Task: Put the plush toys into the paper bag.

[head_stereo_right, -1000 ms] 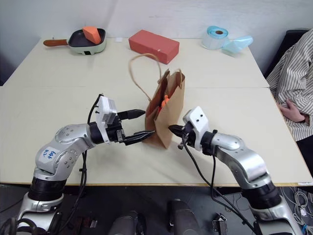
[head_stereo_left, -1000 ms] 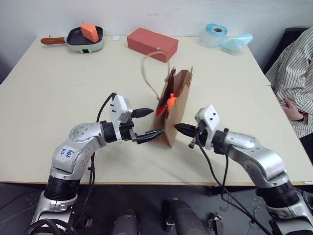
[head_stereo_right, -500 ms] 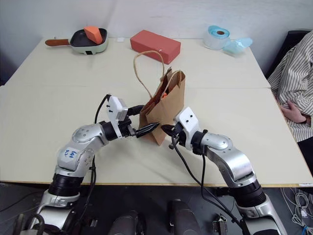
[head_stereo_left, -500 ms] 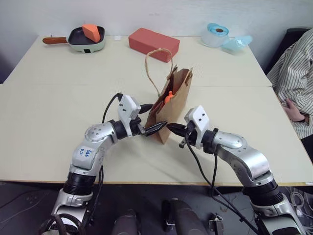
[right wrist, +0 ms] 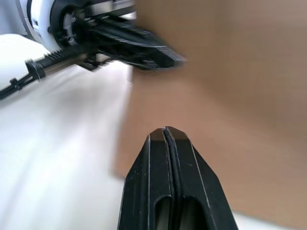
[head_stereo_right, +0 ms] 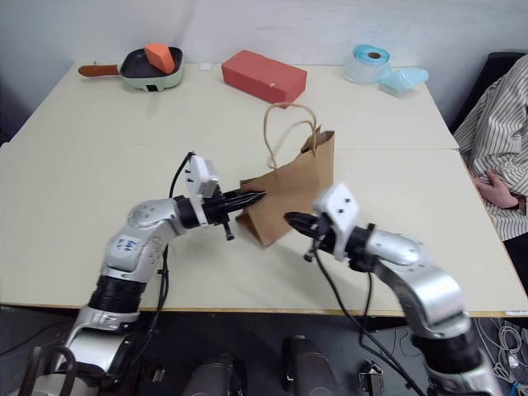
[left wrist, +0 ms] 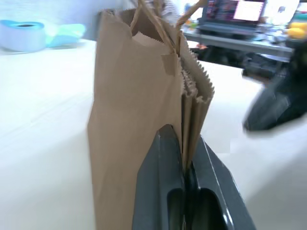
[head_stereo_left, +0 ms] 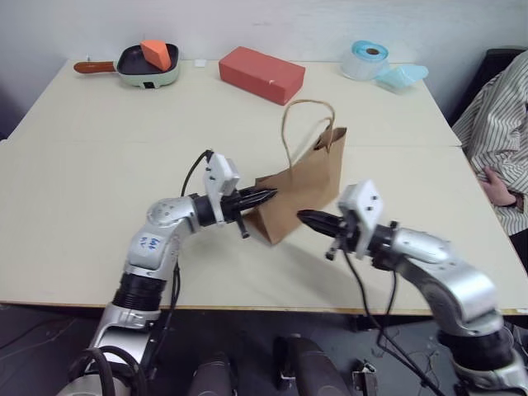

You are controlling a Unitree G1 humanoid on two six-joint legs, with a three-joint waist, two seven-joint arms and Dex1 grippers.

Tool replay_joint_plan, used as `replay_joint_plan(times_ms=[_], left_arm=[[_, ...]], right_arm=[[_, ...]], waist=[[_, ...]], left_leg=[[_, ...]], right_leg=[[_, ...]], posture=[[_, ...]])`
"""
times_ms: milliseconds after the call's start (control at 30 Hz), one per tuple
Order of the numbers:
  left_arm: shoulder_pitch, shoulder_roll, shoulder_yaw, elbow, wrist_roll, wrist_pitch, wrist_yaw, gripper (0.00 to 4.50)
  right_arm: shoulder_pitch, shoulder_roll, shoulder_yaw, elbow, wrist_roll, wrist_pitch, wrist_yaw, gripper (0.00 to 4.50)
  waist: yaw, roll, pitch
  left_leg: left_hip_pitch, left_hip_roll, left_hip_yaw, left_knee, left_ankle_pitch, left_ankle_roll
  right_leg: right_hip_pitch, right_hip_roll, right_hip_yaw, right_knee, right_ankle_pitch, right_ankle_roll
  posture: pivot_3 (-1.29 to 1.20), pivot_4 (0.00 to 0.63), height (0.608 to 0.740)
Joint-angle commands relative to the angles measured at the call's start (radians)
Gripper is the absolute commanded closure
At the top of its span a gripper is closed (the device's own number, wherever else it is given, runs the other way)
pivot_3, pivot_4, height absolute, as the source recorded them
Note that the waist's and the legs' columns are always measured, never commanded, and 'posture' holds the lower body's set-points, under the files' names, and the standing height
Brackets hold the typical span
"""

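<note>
The bag stands upright on the worktop between the two arms, its mouth facing up and its cord handles looping up above the rim. The left gripper reaches in level from the left, and the left wrist view shows its jaws closed on the folded paper edge of the bag, so it is pinching the bag's side. The right gripper hangs just beside the bag's lower front face, jaws shut on nothing and apart from the paper. No toy lies on the worktop and none can be seen through the bag's mouth from here; judging from that, the toys are probably already inside, though this cannot be confirmed. The step in hand looks like steadying or closing up the bag rather than loading it. The next move calls for keeping the bag square on its base without dragging or tearing the thin paper, then releasing the pinch gently so it stays standing. The red box, the pan and the tape roll sit well apart at the far edge.
</note>
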Motion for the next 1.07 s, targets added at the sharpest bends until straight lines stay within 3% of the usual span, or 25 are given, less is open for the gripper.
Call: replay_joint_plan(times_ms=[33, 133, 233, 333, 433, 600, 767, 933, 1067], left_arm=[[-0.1, 0.067, -0.007, 0.052, -0.075, 0.03, -0.24, 4.5], [-0.202, 0.077, -0.055, 0.194, -0.033, -0.041, -0.409, 4.5], [-0.295, 0.033, -0.108, 0.382, 0.052, -0.205, -0.516, 4.5], [-0.345, -0.008, -0.132, 0.542, 0.124, -0.345, -0.562, 4.5], [-0.364, -0.018, -0.132, 0.628, 0.176, -0.416, -0.526, 4.3], [-0.321, 0.07, -0.09, 0.549, 0.188, -0.371, -0.5, 3.05], [-0.18, 0.426, 0.123, 0.136, -0.025, 0.123, -0.491, 1.58], [-0.109, 0.652, 0.345, -0.103, -0.225, 0.445, -0.429, 0.06], [-0.004, 0.753, 0.468, -0.162, -0.275, 0.517, -0.412, 0.03]], right_arm=[[0.131, -0.134, -0.372, -0.17, 0.345, 0.091, 0.112, 3.93], [0.299, -0.254, -0.741, -0.184, 0.613, 0.18, 0.172, 2.96], [0.461, -0.293, -0.998, -0.182, 0.721, 0.239, 0.185, 1.93], [0.552, -0.285, -1.063, -0.213, 0.718, 0.226, 0.16, 0.9], [0.573, -0.279, -1.018, -0.228, 0.688, 0.189, 0.135, 0.01], [0.554, -0.314, -0.936, -0.184, 0.633, 0.146, 0.163, 0.0], [0.462, -0.434, -0.854, 0.046, 0.519, 0.097, 0.335, 0.0], [0.339, -0.553, -0.79, 0.279, 0.498, 0.119, 0.492, 0.0], [0.22, -0.626, -0.682, 0.436, 0.432, 0.081, 0.592, 0.0]], waist=[[0.002, 0.001, 0.0], [0.005, 0.001, 0.001], [0.005, -0.001, -0.001], [-0.002, -0.001, -0.001], [-0.007, -0.002, 0.0], [-0.007, -0.002, 0.0], [-0.032, -0.006, 0.002], [-0.001, -0.001, 0.003], [0.001, -0.001, 0.004]], left_leg=[[0.0, 0.0, -0.001, 0.0, 0.0, 0.0], [0.002, -0.001, -0.005, 0.0, 0.0, 0.0], [0.003, -0.001, -0.005, 0.0, 0.0, 0.0], [0.002, -0.001, -0.006, -0.001, 0.0, 0.0], [0.002, -0.003, -0.009, -0.003, 0.0, 0.0], [0.003, -0.003, -0.01, -0.003, 0.0, -0.001], [0.005, -0.001, -0.01, -0.003, -0.001, -0.002], [0.005, -0.003, -0.013, -0.001, -0.002, 0.001], [0.004, -0.004, -0.014, 0.0, -0.003, 0.002]], right_leg=[[0.001, 0.0, -0.001, -0.001, 0.0, 0.0], [0.007, 0.0, -0.004, -0.004, 0.0, 0.0], [0.009, 0.001, -0.004, -0.005, 0.0, 0.0], [0.009, 0.002, -0.003, -0.005, 0.0, 0.0], [0.009, 0.003, 0.003, -0.004, 0.0, 0.001], [0.008, 0.004, 0.004, -0.003, 0.0, 0.001], [0.005, 0.004, 0.004, -0.001, 0.0, 0.0], [0.006, 0.001, 0.003, -0.003, 0.0, 0.0], [0.007, 0.001, 0.003, -0.004, -0.001, 0.0]], posture=[[0.0, 0.15, 0.74], [0.0, 0.15, 0.74], [0.0, 0.15, 0.74], [0.0, 0.15, 0.74], [0.0, 0.15, 0.74], [0.0, 0.15, 0.74], [0.0, 0.15, 0.74], [0.0, 0.15, 0.74], [0.0, 0.15, 0.74]])
